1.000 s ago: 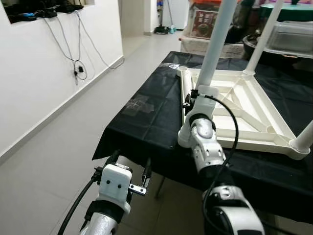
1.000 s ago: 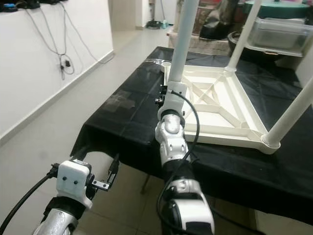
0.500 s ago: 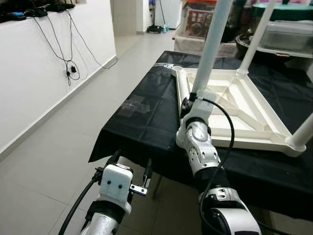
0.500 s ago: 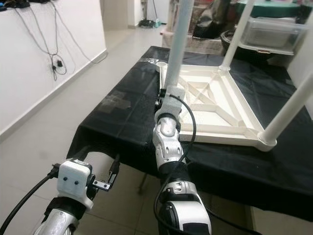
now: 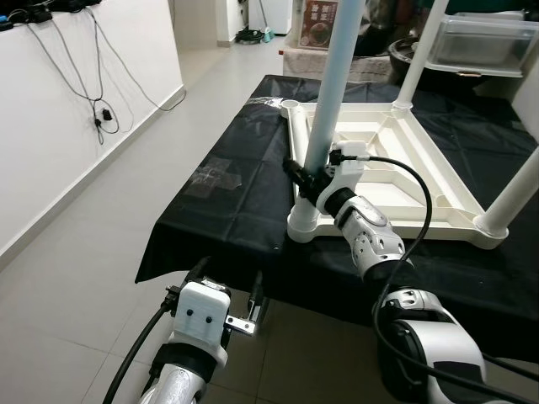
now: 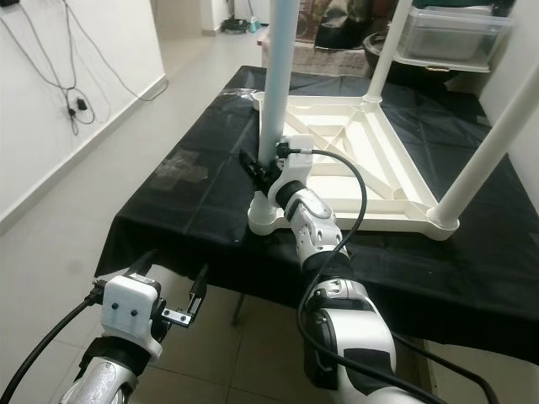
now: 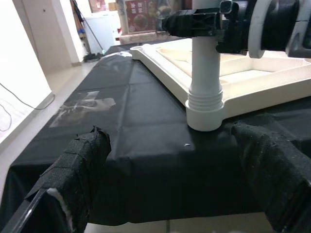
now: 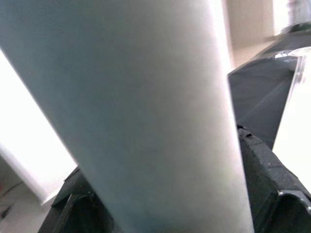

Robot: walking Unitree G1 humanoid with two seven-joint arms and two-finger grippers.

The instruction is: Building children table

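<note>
Since a second ago the right gripper (image 5: pixel 305 178) has shifted sideways at the near table leg (image 5: pixel 327 101) and now sits just above the corner socket (image 5: pixel 304 225), fingers clamped around the tube; the camera has also swung, so the whole scene sits differently in the eye views. Lying upside down on the black cloth (image 5: pixel 244 189) is the white children's table top (image 5: pixel 396 181), its ribbed underside facing up. The gripped leg stands with its long axis near vertical, tilted slightly away from the robot, its lower end seated in the near-left corner socket. Two more legs (image 6: pixel 383 55) rise from the far and right corners, the right one (image 6: pixel 488 147) leaning outward. Behind the table, a clear plastic bin (image 6: pixel 455 34) sits with a lid on; its contents cannot be made out. Below the table edge the left gripper (image 5: pixel 226 286) hangs with fingers (image 7: pixel 85 165) spread apart, holding nothing.
</note>
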